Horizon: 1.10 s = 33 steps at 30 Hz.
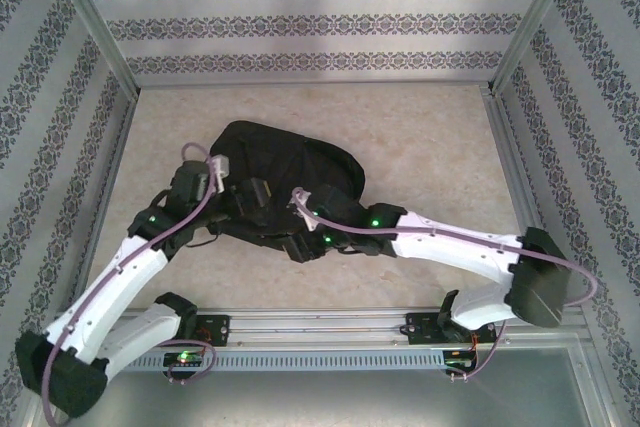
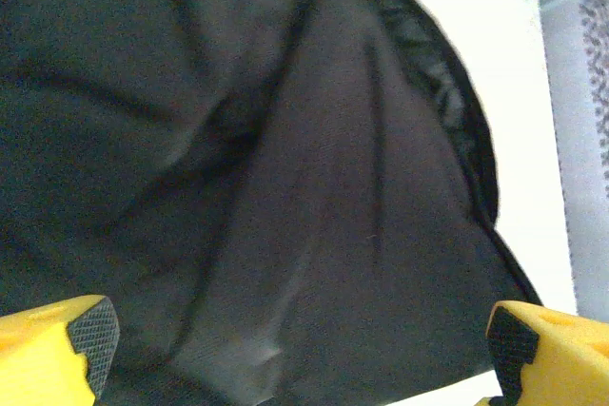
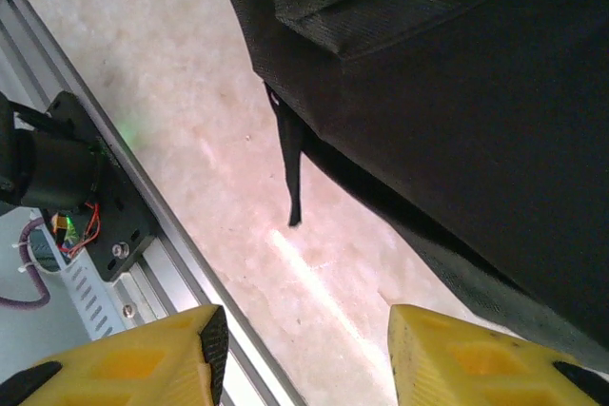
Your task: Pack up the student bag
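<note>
Arms bend inward from both near corners, forearms converging over the student bag, which lies slumped on the tabletop a little left of centre. The left pincer hangs close above creased black fabric with its jaws spread wide, gripping nothing. The right pincer hovers well up by the bag's near edge (jaws partly apart, bare tabletop between them, nothing held). A thin black strap trails from that edge, and the aluminium rail runs nearby.
</note>
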Each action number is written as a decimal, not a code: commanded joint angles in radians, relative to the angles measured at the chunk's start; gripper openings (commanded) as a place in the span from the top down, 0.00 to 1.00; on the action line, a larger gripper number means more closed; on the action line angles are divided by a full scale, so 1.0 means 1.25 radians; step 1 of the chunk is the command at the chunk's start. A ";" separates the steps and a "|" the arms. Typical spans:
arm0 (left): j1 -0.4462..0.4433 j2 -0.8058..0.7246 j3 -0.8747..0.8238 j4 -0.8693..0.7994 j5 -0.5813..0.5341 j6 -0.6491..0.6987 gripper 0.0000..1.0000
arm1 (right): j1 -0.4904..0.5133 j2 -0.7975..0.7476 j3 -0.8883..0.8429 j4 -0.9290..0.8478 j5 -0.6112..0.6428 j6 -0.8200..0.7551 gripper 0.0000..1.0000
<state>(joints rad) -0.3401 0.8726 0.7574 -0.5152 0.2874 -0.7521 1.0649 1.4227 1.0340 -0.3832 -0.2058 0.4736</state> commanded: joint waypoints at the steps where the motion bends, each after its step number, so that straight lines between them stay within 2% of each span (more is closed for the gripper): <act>1: 0.059 -0.050 -0.046 0.066 0.134 -0.115 0.00 | 0.016 0.053 0.055 -0.051 -0.036 -0.001 0.53; 7: 0.074 -0.096 -0.035 -0.047 0.083 -0.121 0.00 | 0.017 0.109 0.093 -0.060 -0.070 0.021 0.56; 16: 0.074 -0.166 -0.098 -0.086 0.049 -0.183 0.06 | 0.016 0.210 0.173 -0.083 -0.103 0.025 0.58; 20: 0.074 -0.178 -0.100 -0.119 0.004 -0.184 0.00 | 0.013 0.248 0.204 -0.084 -0.104 0.026 0.58; 25: 0.074 -0.186 -0.105 -0.147 -0.032 -0.216 0.00 | 0.001 0.297 0.239 -0.067 -0.105 0.034 0.60; 28: 0.073 -0.187 -0.103 -0.175 -0.055 -0.235 0.00 | -0.006 0.320 0.263 -0.062 -0.115 0.041 0.69; 33: 0.074 -0.187 -0.112 -0.218 -0.096 -0.287 0.00 | -0.010 0.325 0.274 -0.076 -0.096 0.043 0.97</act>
<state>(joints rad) -0.2596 0.6495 0.6338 -0.7128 0.2207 -1.0462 1.0634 1.8217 1.3453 -0.4831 -0.3439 0.5228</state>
